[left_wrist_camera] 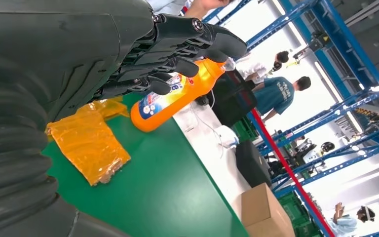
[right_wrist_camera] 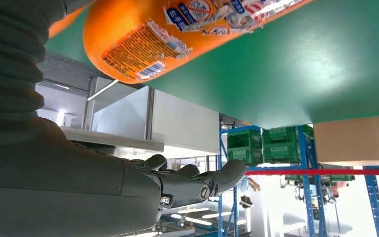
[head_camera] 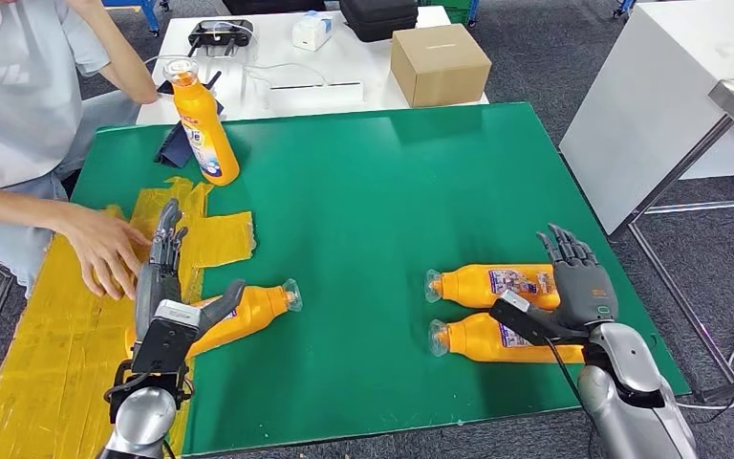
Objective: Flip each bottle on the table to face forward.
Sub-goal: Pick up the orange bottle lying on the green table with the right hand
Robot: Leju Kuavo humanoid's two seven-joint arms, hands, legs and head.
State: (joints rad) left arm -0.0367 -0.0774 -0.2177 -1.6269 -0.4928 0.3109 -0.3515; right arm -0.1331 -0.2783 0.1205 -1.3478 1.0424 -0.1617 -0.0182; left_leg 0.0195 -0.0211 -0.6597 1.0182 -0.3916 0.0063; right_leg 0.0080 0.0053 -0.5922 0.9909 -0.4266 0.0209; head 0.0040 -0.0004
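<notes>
Looking down from the head view, I see a green table mat (head_camera: 373,210) with four orange bottles on it. One bottle stands upright (head_camera: 203,124) at about ten o'clock on the mat, label showing. A second bottle lies on its side (head_camera: 248,311) at about eight o'clock, cap pointing right, and the left hand (head_camera: 160,287) is over its base end with fingers straight and stretched forward and the thumb spread out above the bottle; I cannot tell whether it touches. At about four o'clock two more bottles lie side by side, caps pointing left: the farther bottle (head_camera: 492,284) and the nearer bottle (head_camera: 487,339). The right hand (head_camera: 578,282) is at their base ends, fingers spread and pointing up and away, holding nothing. Yellow plastic sheets (head_camera: 57,344) cover the mat's left side, and a person's hand (head_camera: 105,251) rests on them just beside the left hand's fingertips. Behind the mat, at twelve o'clock, a white table carries a cardboard box (head_camera: 440,62).

From the left wrist view, the hand's dark fingers (left_wrist_camera: 177,49) are extended and slightly apart, empty, with the upright bottle (left_wrist_camera: 177,96) beyond them and a crumpled yellow sheet (left_wrist_camera: 89,143) on the green mat.

From the right wrist view, the hand's fingers (right_wrist_camera: 197,182) reach out loosely, gripping nothing, and one lying bottle's base (right_wrist_camera: 143,44) with its barcode label sits close by on the mat.
</notes>
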